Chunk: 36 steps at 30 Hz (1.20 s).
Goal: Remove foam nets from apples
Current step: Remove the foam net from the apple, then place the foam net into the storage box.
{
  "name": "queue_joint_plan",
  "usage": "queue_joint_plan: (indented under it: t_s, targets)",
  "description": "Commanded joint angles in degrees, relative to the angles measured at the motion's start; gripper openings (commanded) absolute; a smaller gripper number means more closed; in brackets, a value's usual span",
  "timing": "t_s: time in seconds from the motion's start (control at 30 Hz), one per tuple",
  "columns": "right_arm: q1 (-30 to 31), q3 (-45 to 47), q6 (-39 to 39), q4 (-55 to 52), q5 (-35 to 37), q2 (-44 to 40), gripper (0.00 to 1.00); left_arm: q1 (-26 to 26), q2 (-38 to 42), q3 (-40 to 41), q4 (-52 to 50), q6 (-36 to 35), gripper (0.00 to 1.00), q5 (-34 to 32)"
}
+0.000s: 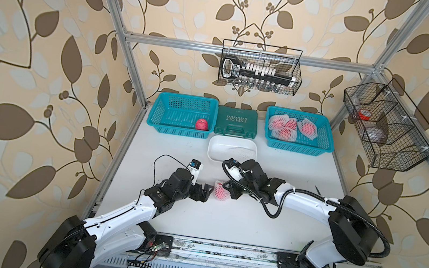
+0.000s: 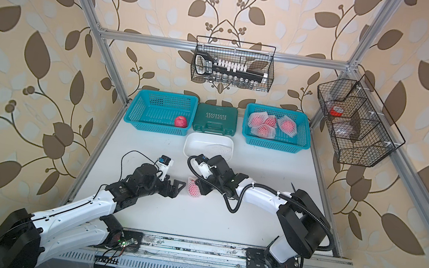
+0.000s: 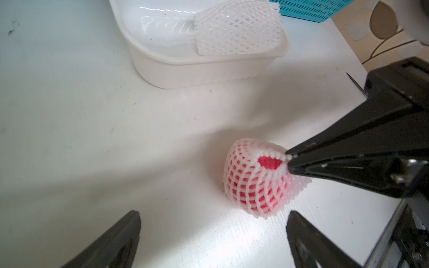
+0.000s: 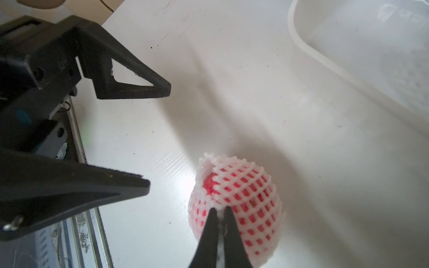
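Note:
An apple (image 3: pixel 269 162) wrapped in a white foam net (image 3: pixel 243 162) rests on the white table between both arms, seen in both top views (image 1: pixel 220 191) (image 2: pixel 193 188). My right gripper (image 4: pixel 219 208) is shut on a pinch of that net's edge beside its opening, also visible in the left wrist view (image 3: pixel 287 160). My left gripper (image 3: pixel 213 213) stands wide open just left of the apple, touching nothing (image 1: pixel 207 191). One bare apple (image 1: pixel 202 124) lies in the left teal basket (image 1: pixel 168 130). Several netted apples (image 1: pixel 290 127) fill the right teal basket (image 1: pixel 318 151).
A white tub (image 1: pixel 217 146) behind the arms holds an empty foam net (image 1: pixel 244 153). A green case (image 1: pixel 236 122) sits between the baskets. Wire baskets hang on the back rail (image 1: pixel 261 67) and the right frame (image 1: pixel 388 126).

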<state>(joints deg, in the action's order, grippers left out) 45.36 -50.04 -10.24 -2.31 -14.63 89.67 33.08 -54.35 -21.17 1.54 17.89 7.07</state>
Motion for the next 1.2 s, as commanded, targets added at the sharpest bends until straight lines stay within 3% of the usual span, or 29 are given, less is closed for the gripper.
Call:
queue_joint_plan:
  t_s: [0.0,0.17,0.37,0.63,0.8,0.97,1.17]
  targets:
    - [0.42,-1.64,0.71,-1.18,-0.64,-2.38,0.00,0.53,-0.06,-0.22,0.66,-1.46,0.99,-1.14]
    - [-0.27,1.62,-0.70,4.36,-1.32,-7.53,0.00,0.53,0.03,-0.24,0.66,-1.39,0.99,-1.81]
    - [-0.77,3.23,-0.73,7.10,-1.40,-3.00,0.00,0.52,-1.26,-0.80,0.59,-1.63,0.99,-2.15]
    - [-2.63,3.37,-6.23,11.56,-2.85,-8.60,0.00,0.57,-0.90,-0.84,0.90,-1.57,0.99,-2.81]
    - [-10.84,1.68,-16.41,15.73,-6.27,-11.03,0.00,0.54,0.86,-2.25,-0.50,-2.33,0.99,-3.37]
    - [-22.02,0.48,-32.95,25.30,-11.92,-6.19,0.00,0.57,4.11,-3.26,-0.11,-1.92,0.99,-4.12]
    - [-23.39,-7.23,-38.65,25.56,-10.62,2.81,0.00,0.57,2.96,-4.01,0.66,-1.77,0.99,-4.67]
